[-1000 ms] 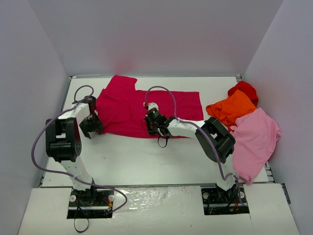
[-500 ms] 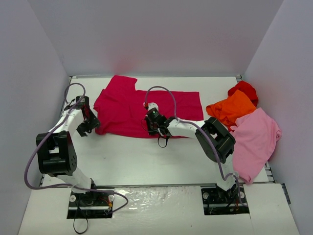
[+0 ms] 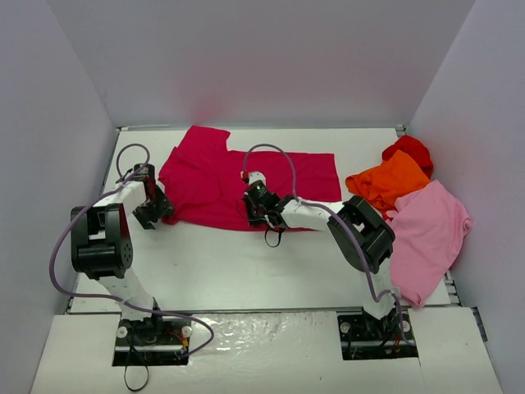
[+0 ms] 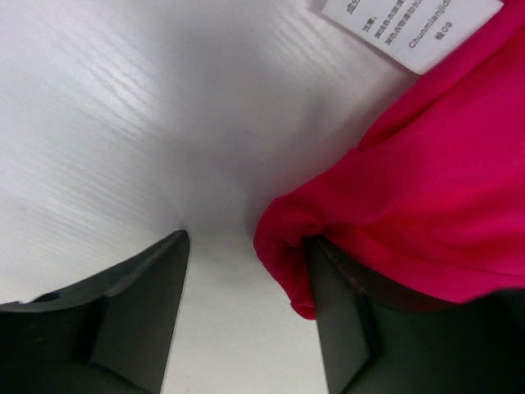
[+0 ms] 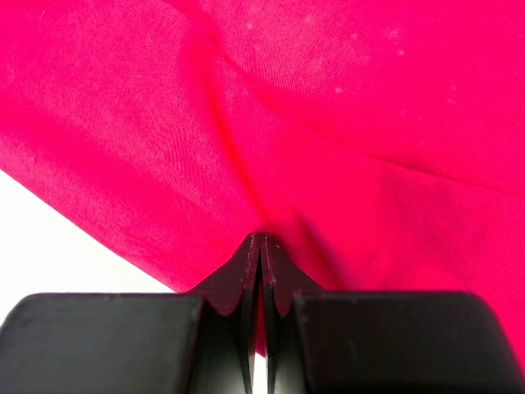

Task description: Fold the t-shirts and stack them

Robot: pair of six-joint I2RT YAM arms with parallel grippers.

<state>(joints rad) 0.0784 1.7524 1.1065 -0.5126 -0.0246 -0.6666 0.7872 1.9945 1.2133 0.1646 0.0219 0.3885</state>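
Crimson shirt (image 3: 221, 176): its hem barely reaches between my spread left fingers (image 3: 156, 209), right fingers (image 5: 261, 246) clamped on its cloth, so close now and I'd likely catch a sliver that slips.

Only my left arm changed. A second ago my left elbow (image 3: 100, 242) sat closer in. Half a second ago it swung out toward 9 o'clock and dropped toward 6. Now it's partway back toward 3, not all the way. My left fingers (image 4: 135, 316) went with it: they slid toward 9, off the crimson t-shirt (image 3: 221, 176), and are back at its 9 o'clock edge, roughly where they started. They've opened a touch wider than a second ago. The hem lies against one finger, with bare tabletop (image 4: 123, 123) showing between them. The shirt's 9 o'clock edge looked nudged out slightly midway and is now about back.
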